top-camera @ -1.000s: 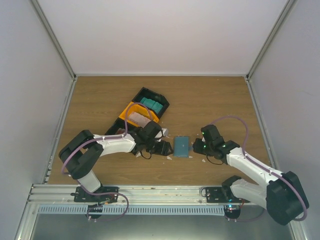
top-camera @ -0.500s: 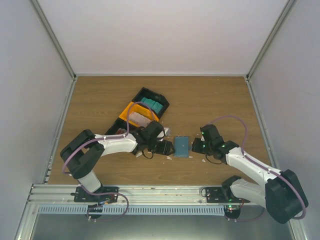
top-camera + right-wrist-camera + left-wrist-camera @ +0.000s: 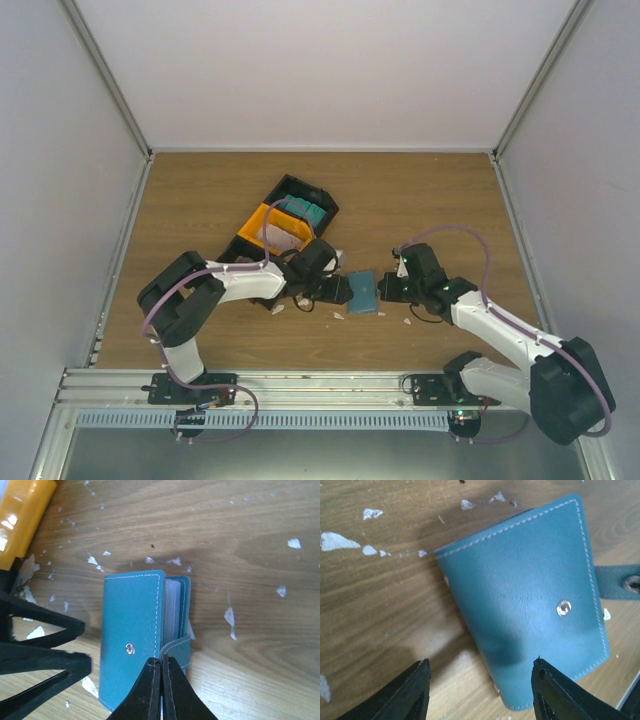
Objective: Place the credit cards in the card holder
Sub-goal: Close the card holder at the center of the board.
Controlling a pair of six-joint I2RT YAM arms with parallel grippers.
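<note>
Brown wooden table top (image 3: 420,200) with many small white scraps (image 3: 335,541) on it stands inside white walls. Near the middle lies the slate-blue leather card holder (image 3: 364,292), folded, flat on the wood, with a metal snap stud (image 3: 563,607) on its cover and a small strap tab (image 3: 176,647) on one side. In the right wrist view its covers are a little apart, and pale clear sleeves (image 3: 172,605) show between them.

The left gripper (image 3: 480,662) is just beside the holder. Its jaws stand wide apart and hold nothing; one corner of the holder lies between the two black fingers (image 3: 415,690).

The right gripper (image 3: 161,662) is at the other side of the holder. Its jaws are pressed fully together, and the tips meet at the edge of the strap tab. I cannot tell whether the strap is pinched between them.

Behind the left arm stands a black-and-orange plastic bin (image 3: 262,215). It contains teal credit cards (image 3: 303,210) in the far compartment and whitish credit cards (image 3: 280,236) in the orange one, well apart from the holder.
</note>
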